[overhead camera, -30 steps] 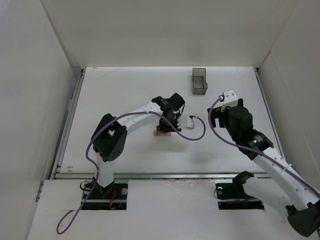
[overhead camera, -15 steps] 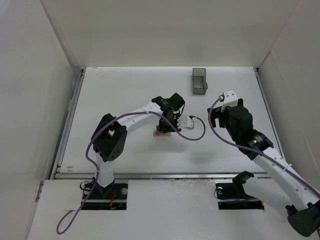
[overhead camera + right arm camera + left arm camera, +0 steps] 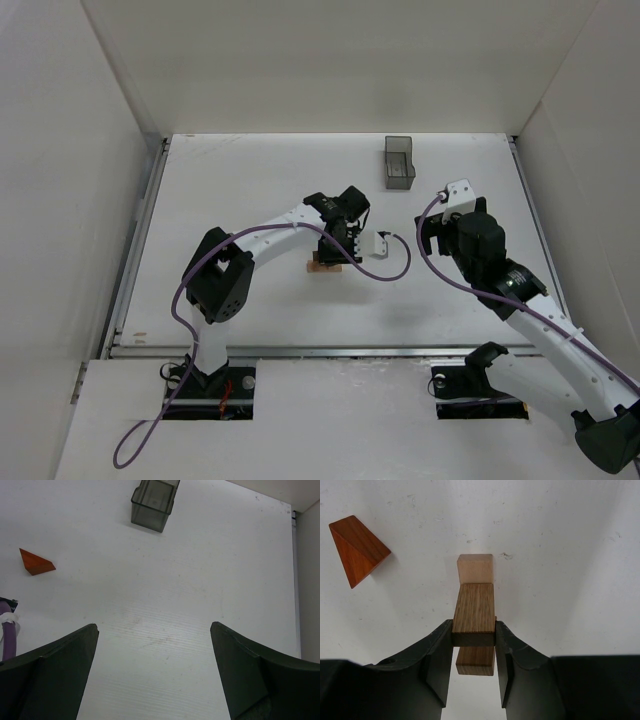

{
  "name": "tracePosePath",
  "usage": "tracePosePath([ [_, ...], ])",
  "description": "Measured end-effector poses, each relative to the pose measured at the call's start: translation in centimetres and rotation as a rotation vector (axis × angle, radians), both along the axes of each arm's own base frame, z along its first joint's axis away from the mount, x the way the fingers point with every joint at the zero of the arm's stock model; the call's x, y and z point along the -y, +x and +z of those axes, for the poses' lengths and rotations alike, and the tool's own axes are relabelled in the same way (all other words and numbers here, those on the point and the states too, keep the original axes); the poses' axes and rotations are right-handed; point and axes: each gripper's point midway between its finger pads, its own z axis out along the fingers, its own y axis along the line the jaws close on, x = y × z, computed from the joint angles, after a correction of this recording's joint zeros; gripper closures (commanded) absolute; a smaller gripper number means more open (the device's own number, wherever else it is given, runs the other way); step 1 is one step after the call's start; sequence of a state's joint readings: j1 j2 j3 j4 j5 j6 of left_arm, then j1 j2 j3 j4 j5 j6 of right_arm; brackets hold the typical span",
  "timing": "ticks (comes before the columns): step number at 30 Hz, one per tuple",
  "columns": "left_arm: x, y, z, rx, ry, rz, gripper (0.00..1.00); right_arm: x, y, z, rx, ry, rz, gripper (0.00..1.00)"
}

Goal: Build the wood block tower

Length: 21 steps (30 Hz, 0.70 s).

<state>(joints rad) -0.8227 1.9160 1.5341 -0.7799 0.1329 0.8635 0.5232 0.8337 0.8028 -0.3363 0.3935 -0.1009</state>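
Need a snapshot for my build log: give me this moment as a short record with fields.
left gripper: shut on a dark wood block
close by: pale block just beyond it, brown block lower between the fingers; contact unclear
orange triangular piece: lying on the table, apart from the other blocks
right gripper: open, holding nothing
grey bin: far side, away from the blocks

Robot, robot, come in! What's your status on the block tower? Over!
Left gripper shut on brown block, pale block just beyond it. Right gripper open, empty. Orange roof piece lying apart, untouched. Nothing in the way.
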Motion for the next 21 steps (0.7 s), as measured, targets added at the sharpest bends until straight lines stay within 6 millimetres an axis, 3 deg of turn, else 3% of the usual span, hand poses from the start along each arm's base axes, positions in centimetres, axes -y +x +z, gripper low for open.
tracePosePath([
  [4, -0.03, 0.04, -0.01, 0.002, 0.002, 0.002, 0.63, 0.00, 0.00, 0.01, 0.000, 0.000, 0.000, 0.01],
  [21, -0.07, 0.24, 0.04, 0.011, 0.004, 0.013, 0.63, 0.00, 0.00, 0.01, 0.000, 0.000, 0.000, 0.01],
])
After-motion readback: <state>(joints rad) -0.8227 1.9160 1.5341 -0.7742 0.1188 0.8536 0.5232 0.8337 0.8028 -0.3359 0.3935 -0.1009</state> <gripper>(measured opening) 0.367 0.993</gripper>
